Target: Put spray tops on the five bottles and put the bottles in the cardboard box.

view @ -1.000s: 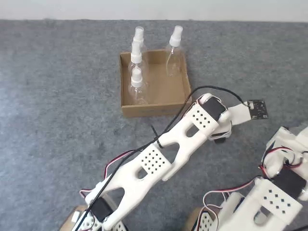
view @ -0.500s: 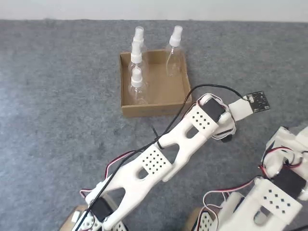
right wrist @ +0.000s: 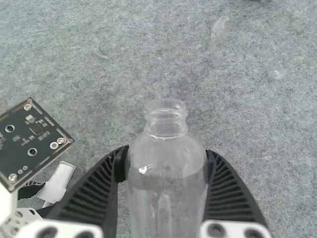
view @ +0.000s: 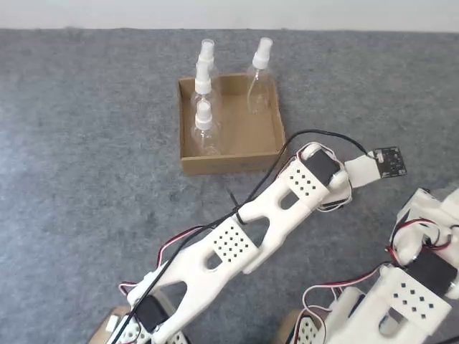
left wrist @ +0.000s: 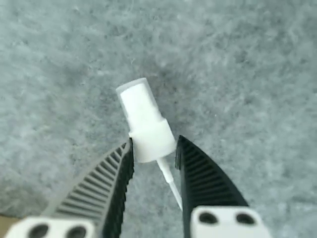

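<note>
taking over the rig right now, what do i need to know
Left gripper: part open around the spray top.
Right gripper: shut on the fifth bottle, neck open, no top yet.
Done: four capped bottles stand in the cardboard box.
To do: fit the spray top on the fifth bottle, then put it in the box.

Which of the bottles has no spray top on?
The clear bottle between the right gripper's jaws: its neck is open, while the four bottles at the cardboard box wear white tops.

Left gripper part open and right gripper clamped tight.
</note>
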`<state>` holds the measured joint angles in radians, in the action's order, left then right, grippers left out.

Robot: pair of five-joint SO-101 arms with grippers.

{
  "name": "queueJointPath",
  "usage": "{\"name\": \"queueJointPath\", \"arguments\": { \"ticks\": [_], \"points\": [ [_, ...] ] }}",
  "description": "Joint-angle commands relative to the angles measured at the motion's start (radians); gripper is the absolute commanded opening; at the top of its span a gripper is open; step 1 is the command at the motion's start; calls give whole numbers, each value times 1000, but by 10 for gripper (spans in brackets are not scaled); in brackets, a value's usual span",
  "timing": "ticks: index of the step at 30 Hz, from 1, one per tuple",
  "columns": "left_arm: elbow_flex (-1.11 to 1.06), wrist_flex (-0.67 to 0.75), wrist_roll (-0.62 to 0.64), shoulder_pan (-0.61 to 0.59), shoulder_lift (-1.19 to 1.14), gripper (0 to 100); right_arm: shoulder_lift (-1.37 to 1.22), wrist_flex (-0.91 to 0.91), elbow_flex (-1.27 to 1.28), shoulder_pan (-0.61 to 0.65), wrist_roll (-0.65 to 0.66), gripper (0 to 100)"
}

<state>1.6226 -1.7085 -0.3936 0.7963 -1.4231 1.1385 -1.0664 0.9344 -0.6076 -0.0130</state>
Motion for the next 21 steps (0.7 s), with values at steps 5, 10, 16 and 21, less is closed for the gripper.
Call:
{"name": "queueJointPath", "arguments": {
  "ticks": [5, 10, 16, 21],
  "points": [
    [36, -14, 20, 5, 25, 131, 35, 13, -15, 8, 20, 100],
    [38, -14, 135, 2, 26, 211, 35, 13, -15, 8, 20, 100],
    [38, 49, 311, -9, 20, 224, 35, 13, -15, 8, 20, 100],
    [35, 48, 342, -18, 18, 213, 35, 13, -15, 8, 20, 100]
  ]
}}
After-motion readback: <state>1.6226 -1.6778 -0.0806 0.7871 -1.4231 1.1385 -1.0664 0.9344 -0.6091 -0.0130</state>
